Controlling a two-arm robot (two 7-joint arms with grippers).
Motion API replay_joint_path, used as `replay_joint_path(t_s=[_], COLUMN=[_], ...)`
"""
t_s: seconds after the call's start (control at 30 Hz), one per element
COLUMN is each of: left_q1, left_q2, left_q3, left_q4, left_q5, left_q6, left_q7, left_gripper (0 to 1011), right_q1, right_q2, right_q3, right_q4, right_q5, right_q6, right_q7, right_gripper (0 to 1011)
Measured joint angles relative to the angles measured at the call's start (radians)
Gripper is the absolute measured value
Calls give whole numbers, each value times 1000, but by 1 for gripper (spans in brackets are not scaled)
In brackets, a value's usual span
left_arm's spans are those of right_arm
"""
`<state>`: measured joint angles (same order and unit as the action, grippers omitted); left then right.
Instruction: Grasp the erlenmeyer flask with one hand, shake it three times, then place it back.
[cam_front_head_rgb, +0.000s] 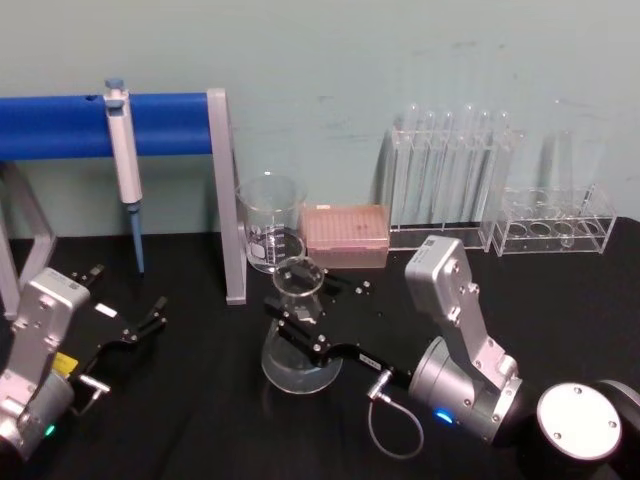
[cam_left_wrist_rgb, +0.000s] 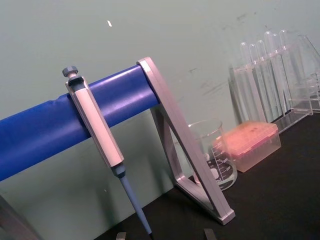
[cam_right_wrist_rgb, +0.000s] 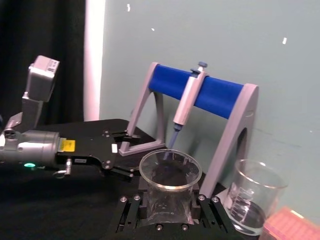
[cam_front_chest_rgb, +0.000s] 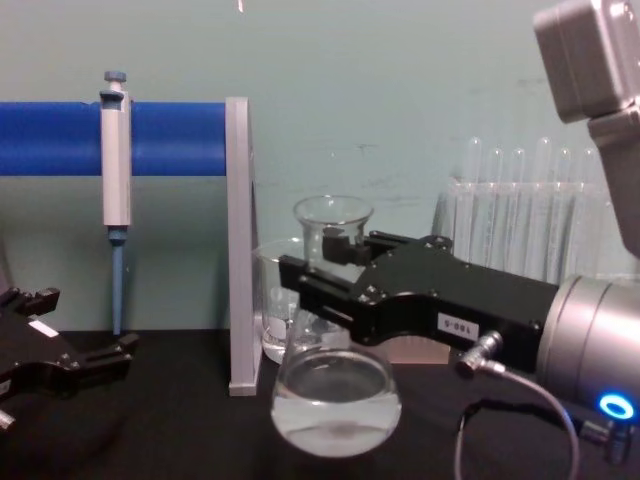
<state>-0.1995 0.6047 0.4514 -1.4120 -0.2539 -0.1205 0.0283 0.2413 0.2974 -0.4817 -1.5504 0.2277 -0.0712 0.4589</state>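
Right tool (cam_front_chest_rgb: 335, 262): it was closest, with its two black fingers shut on the thin neck of the erlenmeyer flask (cam_front_chest_rgb: 335, 405), one on each side, just under the flared rim.
Where the flask was: it stood up straight between the right tool's fingers. Its wide round bottom sat below them, low by the desk (cam_front_head_rgb: 200, 420). I could not tell if the bottom touched the desk.
Inside: a little clear liquid lay in the bottom.
Weight: it looked light, being thin glass and almost empty.
Feel: it looked hard and stiff, and also smooth and slippery. It would likely break if it fell or got bumped.
Best place to hold: the neck, right where the tool had it. The wider rim above the fingers could help stop it sliding down.
Shaking: small, gentle shakes seemed wise, so the liquid would not splash out and the glass would not slip.
Close by: a glass beaker (cam_front_head_rgb: 270, 225) stood just past the tool's fingertips, and a grey post (cam_front_head_rgb: 228, 200) stood near them. A wide swing could knock glass there.
Left tool (cam_front_head_rgb: 122, 300): it was well off to the right tool's left and low over the desk. Its fingers were spread apart and held nothing.
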Motion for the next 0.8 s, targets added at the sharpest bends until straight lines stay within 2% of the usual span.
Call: replay_joint_path(t_s=[0.37,0.53,0.77,0.8], left_q1=[0,0,0,0], left_q2=[0,0,0,0], left_q3=[0,0,0,0], left_q4=[0,0,0,0], left_q5=[0,0,0,0], left_q6=[0,0,0,0], left_q7=[0,0,0,0], left_gripper=[1001,1001,1001,1001], right_q1=[-33,-58,-105,-105], right_q2=[-14,-24,-41,-41], right_q3=[47,83,156,156], right_q4=[-14,-29,-63,-63], right_q5=[-15,-37,-79,-79], right_q6=[-11,-3,24,24], right_q7=[-95,-153,-253,-253], right_gripper=[453,453,453,453])
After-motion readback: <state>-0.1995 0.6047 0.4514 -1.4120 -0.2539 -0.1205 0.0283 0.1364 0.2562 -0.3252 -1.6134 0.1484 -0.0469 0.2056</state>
